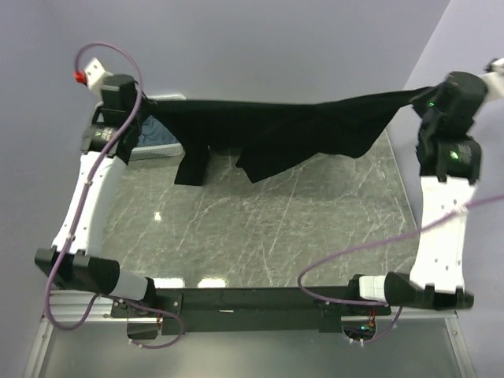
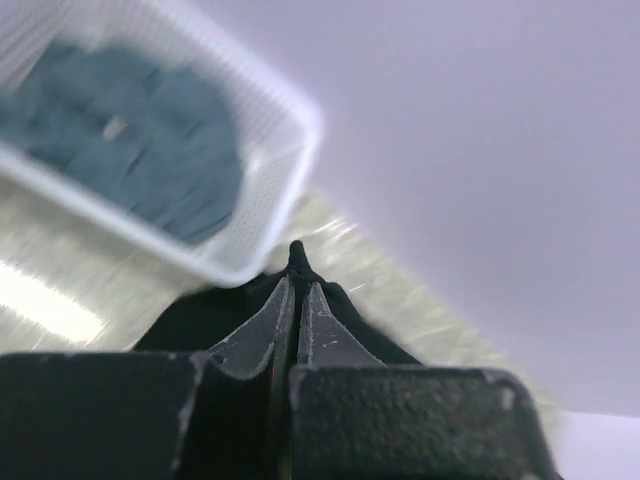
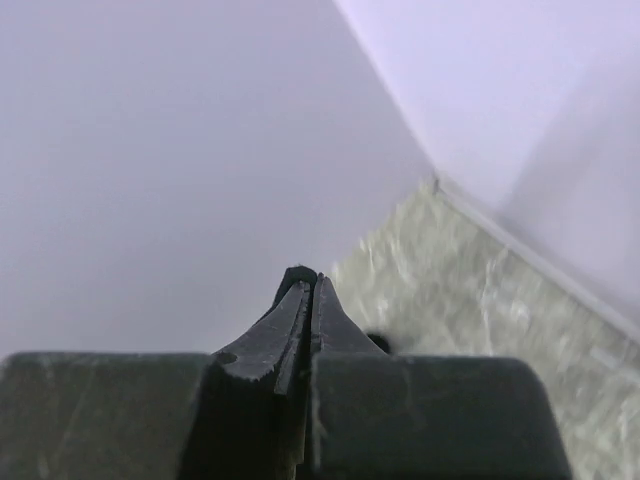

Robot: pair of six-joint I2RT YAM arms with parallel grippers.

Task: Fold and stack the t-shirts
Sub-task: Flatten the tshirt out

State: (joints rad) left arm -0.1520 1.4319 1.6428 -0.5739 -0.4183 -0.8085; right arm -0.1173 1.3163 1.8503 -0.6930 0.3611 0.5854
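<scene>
Above the far edge of the grey marble-patterned table (image 1: pixel 260 228), the large black cloth t-shirt (image 1: pixel 283 130) is hanging stretched in the air, its lower folds drooping toward the table. At the table's far-left corner the white plastic lattice basket (image 2: pixel 270 170) is holding crumpled slate-blue t-shirts (image 2: pixel 140 140). The left gripper (image 2: pixel 297 278) over that corner and the right gripper (image 3: pixel 310 285) over the table's far-right corner are each pinching one end of the black garment, jaws clamped tight on cloth.

Bright, even, soft light fills the top view, which is mostly sharp but blurred at the moving grippers. Small white glare patches sit on the glossy bench (image 1: pixel 315 228) toward its near-left edge. The black t-shirt (image 1: pixel 299 126) reads as near-featureless dark. Both wrist views are blurred beyond the sharp left fingers (image 2: pixel 262 335) and right fingers (image 3: pixel 280 330); the basket (image 2: pixel 285 150) is smeared.
</scene>
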